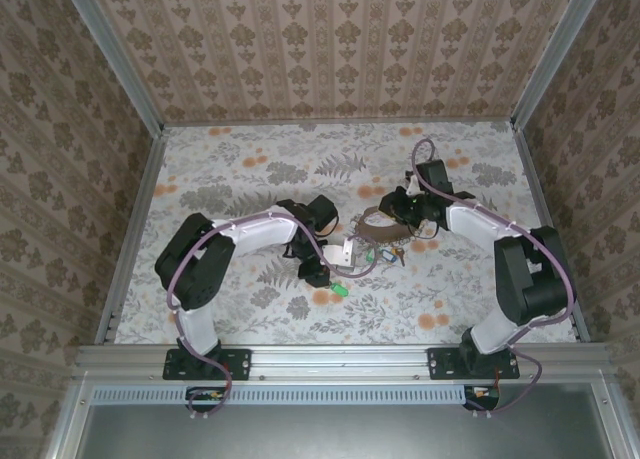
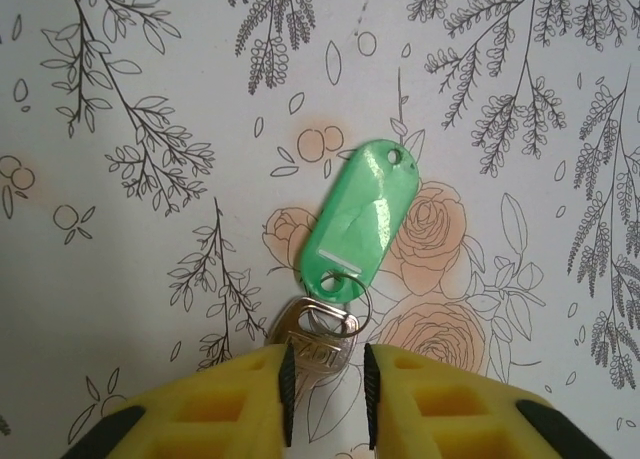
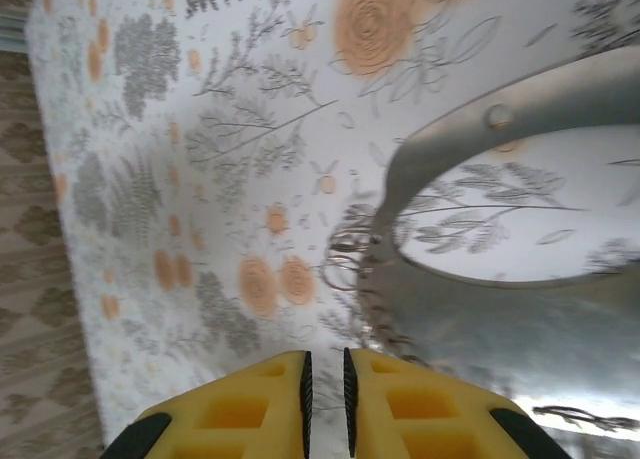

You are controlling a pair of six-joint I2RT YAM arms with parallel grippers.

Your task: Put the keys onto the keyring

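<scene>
A green-tagged key lies flat on the flowered table; its silver blade reaches in between the yellow fingers of my left gripper. The jaws stand apart, and the blade sits close to the left pad. From above, that key lies just right of the left gripper. The keyring, a wide brownish hoop, lies blurred to the right of my right gripper, whose jaws are a narrow gap apart with bare table between. Other keys cluster by the hoop.
Small wire rings sit at the hoop's left edge. A white part is mounted on the left gripper. Patterned walls close the table on three sides. The metal rail runs along the near edge.
</scene>
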